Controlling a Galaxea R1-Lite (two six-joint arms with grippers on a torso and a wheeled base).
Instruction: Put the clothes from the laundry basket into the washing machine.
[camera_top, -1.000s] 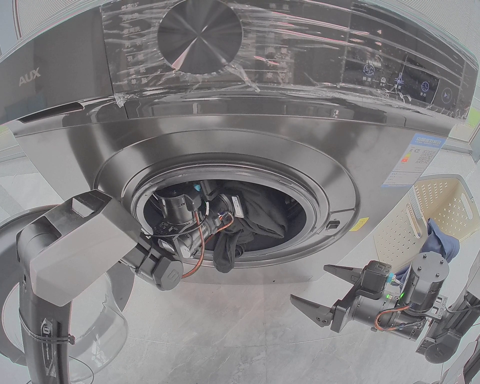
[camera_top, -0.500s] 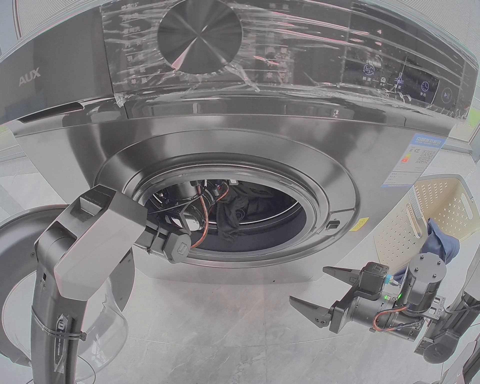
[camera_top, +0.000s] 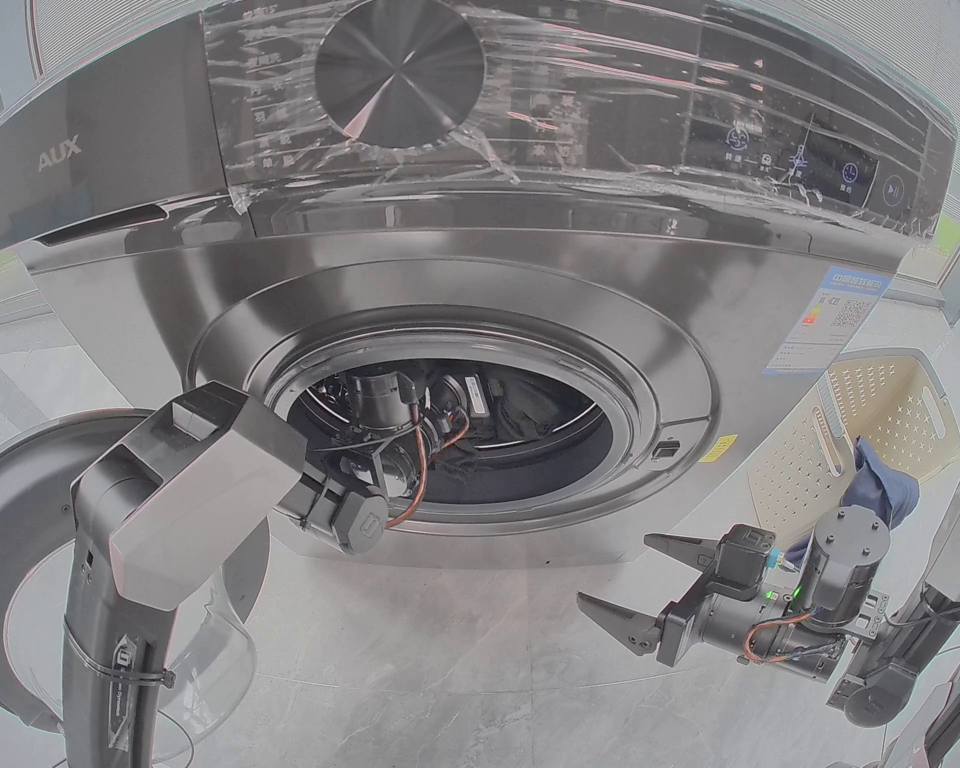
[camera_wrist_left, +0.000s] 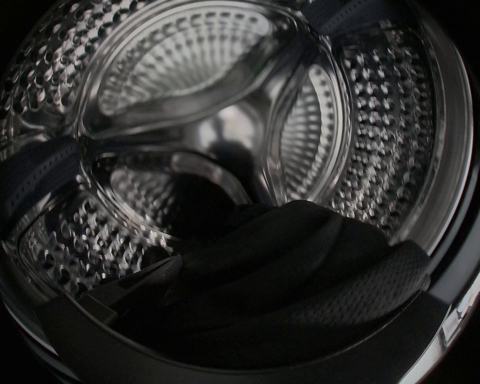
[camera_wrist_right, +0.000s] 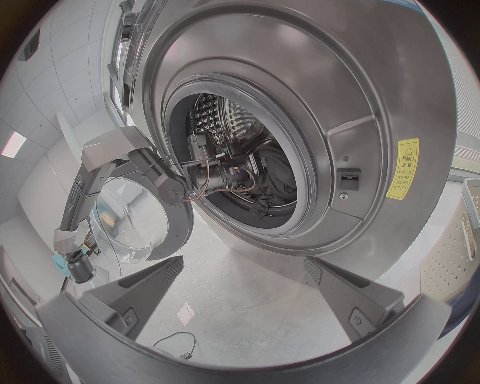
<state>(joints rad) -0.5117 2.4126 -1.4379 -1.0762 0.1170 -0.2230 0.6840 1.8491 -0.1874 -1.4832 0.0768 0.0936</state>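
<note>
The right gripper (camera_top: 618, 572) hung nearest, above the pale floor (camera_top: 450, 650) before the washing machine (camera_top: 480, 270). Its jaws were spread wide and held nothing, with bare floor all round it. To its right stood one cream perforated laundry basket (camera_top: 885, 400), just beside the machine, with one blue garment (camera_top: 880, 490) hanging at its near rim. On the left, the round glass door (camera_top: 30, 520) stood open. The left gripper (camera_top: 478, 398) was inside the door opening, close to its left rim; its jaws were wide open and gripped nothing. One black garment (camera_wrist_left: 280, 270), lying in soft matte folds, rested at the front lip of the drum (camera_wrist_left: 390, 125), with open space above and behind it.
</note>
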